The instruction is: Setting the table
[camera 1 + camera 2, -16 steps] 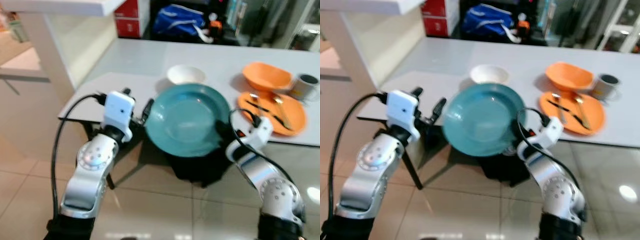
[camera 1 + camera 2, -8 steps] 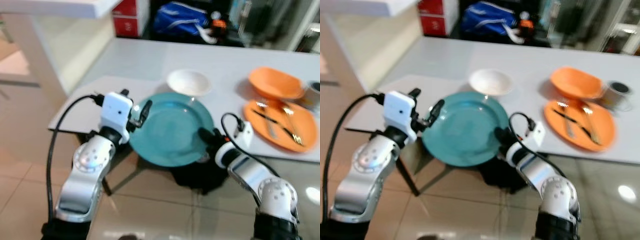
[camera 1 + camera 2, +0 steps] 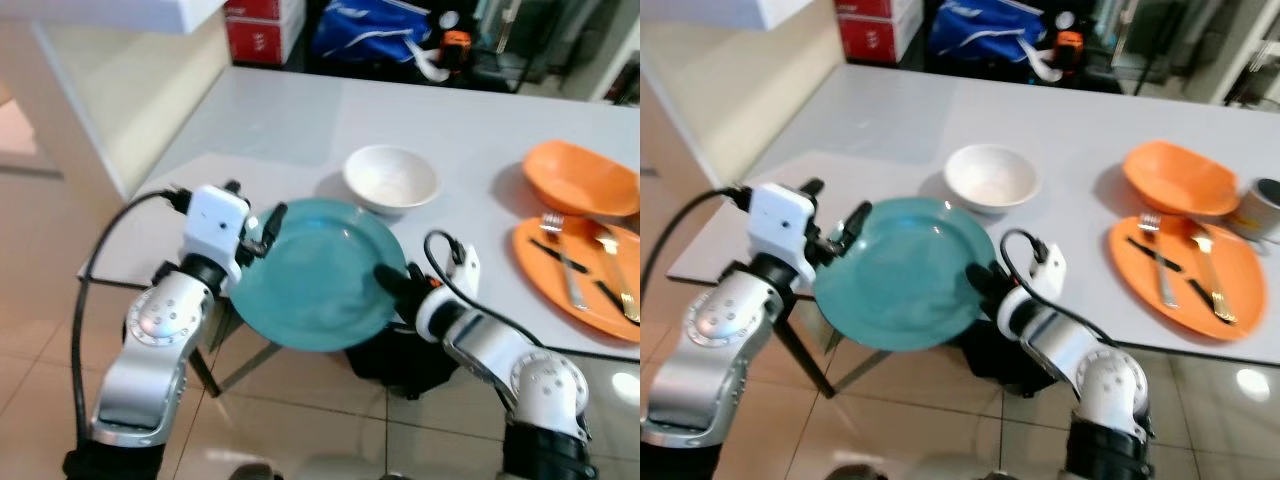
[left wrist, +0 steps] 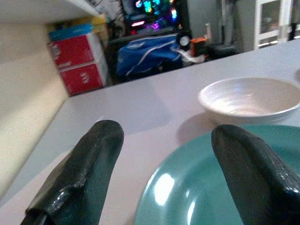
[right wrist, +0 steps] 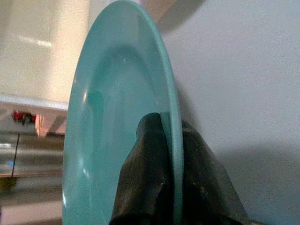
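Pinching the rim of a teal plate (image 3: 315, 275), the right end effector (image 3: 392, 282) is holding it at the lower centre of the left eye view, one black finger on the upper face and one beneath, as the right wrist view confirms. The plate is hanging over the near edge of the white tabletop (image 3: 290, 110), partly above the tiled floor (image 3: 330, 420). The left end effector (image 3: 262, 228) is sitting at the plate's left rim with its fingers (image 4: 84, 173) spread apart, the rim lying between them without contact. A white bowl (image 3: 390, 180) is resting just beyond the plate, centre frame. At the right edge, an orange plate (image 3: 580, 290) is carrying cutlery (image 3: 565, 270), with an orange bowl (image 3: 582, 178) behind it.
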Available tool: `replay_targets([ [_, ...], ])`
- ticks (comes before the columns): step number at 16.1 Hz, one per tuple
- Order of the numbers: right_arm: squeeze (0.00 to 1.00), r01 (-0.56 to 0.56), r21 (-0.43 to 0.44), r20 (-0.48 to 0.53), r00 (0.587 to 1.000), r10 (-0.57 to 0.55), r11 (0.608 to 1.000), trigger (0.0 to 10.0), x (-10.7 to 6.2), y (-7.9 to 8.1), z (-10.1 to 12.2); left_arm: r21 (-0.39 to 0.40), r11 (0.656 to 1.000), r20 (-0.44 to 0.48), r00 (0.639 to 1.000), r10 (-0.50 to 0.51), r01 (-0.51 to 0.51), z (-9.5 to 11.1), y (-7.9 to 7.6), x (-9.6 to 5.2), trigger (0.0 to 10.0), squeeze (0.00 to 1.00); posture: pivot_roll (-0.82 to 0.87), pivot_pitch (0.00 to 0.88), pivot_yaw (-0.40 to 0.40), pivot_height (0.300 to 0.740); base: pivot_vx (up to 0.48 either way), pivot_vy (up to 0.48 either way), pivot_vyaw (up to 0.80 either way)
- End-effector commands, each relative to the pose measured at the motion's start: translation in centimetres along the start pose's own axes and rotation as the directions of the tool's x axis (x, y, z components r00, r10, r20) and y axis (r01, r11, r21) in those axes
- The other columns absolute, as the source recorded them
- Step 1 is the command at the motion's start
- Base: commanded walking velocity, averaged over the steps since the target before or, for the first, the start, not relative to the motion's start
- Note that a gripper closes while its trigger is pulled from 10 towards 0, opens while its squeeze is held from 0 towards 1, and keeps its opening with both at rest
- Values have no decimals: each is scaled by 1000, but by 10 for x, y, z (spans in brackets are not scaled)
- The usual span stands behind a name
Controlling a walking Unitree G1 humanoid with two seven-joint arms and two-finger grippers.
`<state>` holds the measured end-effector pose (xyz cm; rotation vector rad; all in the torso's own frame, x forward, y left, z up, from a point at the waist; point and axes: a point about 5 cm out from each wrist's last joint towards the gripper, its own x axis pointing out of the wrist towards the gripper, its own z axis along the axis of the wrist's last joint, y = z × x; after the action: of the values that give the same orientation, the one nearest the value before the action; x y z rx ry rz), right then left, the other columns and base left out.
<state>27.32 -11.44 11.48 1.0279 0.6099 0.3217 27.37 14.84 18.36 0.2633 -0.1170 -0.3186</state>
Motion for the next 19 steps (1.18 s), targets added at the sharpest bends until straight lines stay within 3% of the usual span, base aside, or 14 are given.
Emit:
replay_targets([
  [1,0,-22,15,-11,1000,23,1000,10000,5,6,0,-11,1000,-12,1000,-24,24,0,1,-3,10000,0,159,107,-10,740,0,0,0],
  [6,0,37,44,40,998,-39,998,10000,19,-1,23,-16,984,-70,982,-178,177,-7,-13,-14,10000,0,162,118,-8,740,0,0,0],
  [11,0,66,82,97,993,-74,994,10000,35,0,42,-10,982,-79,979,-189,188,-7,-13,-14,10000,0,173,112,-7,740,0,0,0],
  [13,0,121,76,125,984,-130,990,10000,40,-9,50,-8,980,-85,977,-197,197,-7,-13,-14,10000,0,177,109,-9,740,0,0,0],
  [19,0,172,81,211,960,-186,982,10000,36,-23,70,-4,976,-89,972,-219,220,-8,-16,-14,10000,0,177,104,-5,740,0,0,0],
])
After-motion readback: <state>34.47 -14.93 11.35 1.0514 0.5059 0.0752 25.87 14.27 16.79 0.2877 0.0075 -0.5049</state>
